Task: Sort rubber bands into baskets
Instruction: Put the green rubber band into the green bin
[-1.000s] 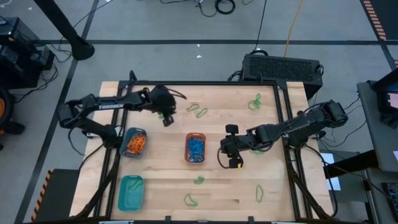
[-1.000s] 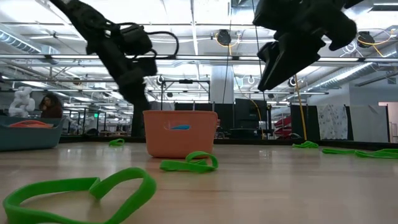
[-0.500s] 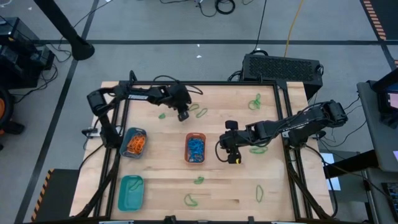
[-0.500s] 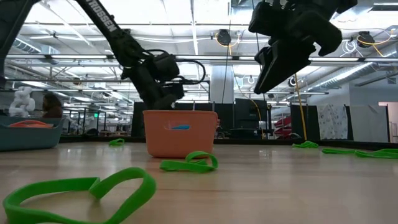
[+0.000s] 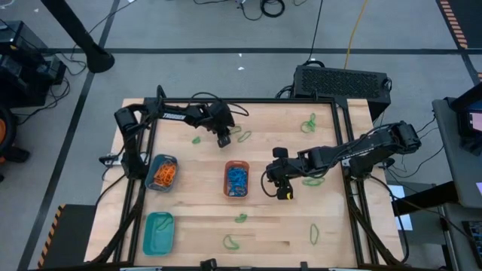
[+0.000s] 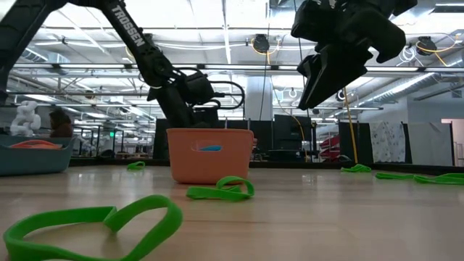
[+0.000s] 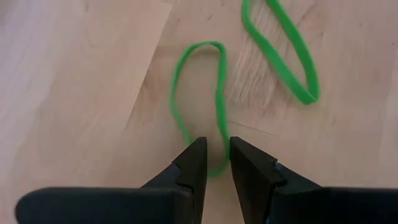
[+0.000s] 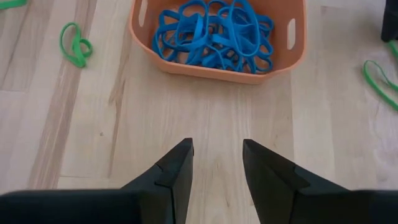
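A green rubber band (image 7: 198,99) lies flat on the worktop (image 5: 279,226) near its far edge, its near end sitting in the narrow gap of the left claw (image 7: 215,163), whose fingers stand slightly apart and clamp nothing. Another green band (image 7: 280,46) lies just beside it. The orange basket (image 8: 217,68), full of blue bands (image 8: 214,34), sits mid-worktop; the right claw (image 8: 216,163) hovers near it, parted and empty.

Two dark jointed arms, white TROSSEN lettering on left arm (image 6: 122,22), looping black cables, black wedge-shaped claw fingers (image 8: 174,167)
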You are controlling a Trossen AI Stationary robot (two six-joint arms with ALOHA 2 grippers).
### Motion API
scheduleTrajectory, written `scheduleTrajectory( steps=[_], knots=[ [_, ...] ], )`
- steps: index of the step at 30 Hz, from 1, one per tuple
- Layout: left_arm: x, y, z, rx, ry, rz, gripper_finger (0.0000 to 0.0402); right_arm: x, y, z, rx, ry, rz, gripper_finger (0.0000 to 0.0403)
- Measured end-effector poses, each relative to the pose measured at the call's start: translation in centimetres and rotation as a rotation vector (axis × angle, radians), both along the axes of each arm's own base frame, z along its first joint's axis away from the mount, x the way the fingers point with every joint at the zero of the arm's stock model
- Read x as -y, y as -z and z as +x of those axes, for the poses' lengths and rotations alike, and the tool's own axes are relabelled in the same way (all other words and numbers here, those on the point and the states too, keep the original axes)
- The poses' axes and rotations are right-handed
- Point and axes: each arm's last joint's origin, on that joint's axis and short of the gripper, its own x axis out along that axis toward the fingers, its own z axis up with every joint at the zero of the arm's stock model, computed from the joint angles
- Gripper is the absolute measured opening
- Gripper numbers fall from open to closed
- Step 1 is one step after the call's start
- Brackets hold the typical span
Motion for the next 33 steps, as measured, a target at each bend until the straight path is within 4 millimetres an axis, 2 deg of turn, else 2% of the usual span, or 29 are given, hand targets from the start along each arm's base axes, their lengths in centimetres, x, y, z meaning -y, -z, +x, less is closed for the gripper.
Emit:
scheduleTrajectory(
  steps=[7, 10, 13, 20, 22, 26, 30, 33],
  knots=[
    [0.0, 0.0, -0.1, -0.004, 0.003, -0.010, 0.0077, 0.0, 0.0, 0.0, 0.001, 0.000, 0.000, 0.0132],
    [0.1, 0.1, -0.2, -0.021, 0.005, -0.023, 0.0054, 0.0, 0.0, 0.0, 0.002, 0.001, -0.003, 0.0132],
    [0.2, 0.1, -0.3, -0.032, 0.011, -0.035, 0.0013, 0.0, 0.0, 0.0, 0.002, 0.000, -0.005, 0.0132],
    [0.7, -0.5, -0.5, -0.040, 0.045, -0.023, 0.0004, 0.0, 0.0, 0.0, 0.002, -0.001, -0.006, 0.0132],
    [1.0, -1.4, -0.5, -0.020, 0.055, -0.017, 0.0003, 0.0, 0.0, 0.0, 0.002, -0.001, -0.006, 0.0132],
    [2.1, -4.4, -0.9, 0.027, 0.078, 0.010, 0.0002, 0.0, 0.0, 0.0, 0.000, -0.007, -0.010, 0.0132],
    [3.9, -7.7, -1.8, 0.058, 0.110, 0.025, 0.0001, 0.0, 0.0, 0.0, 0.000, -0.007, -0.011, 0.0132],
    [6.1, -10.0, -2.9, 0.056, 0.151, 0.016, 0.0001, 0.0, 0.0, 0.0, -0.001, -0.007, -0.011, 0.0132]
  ],
)
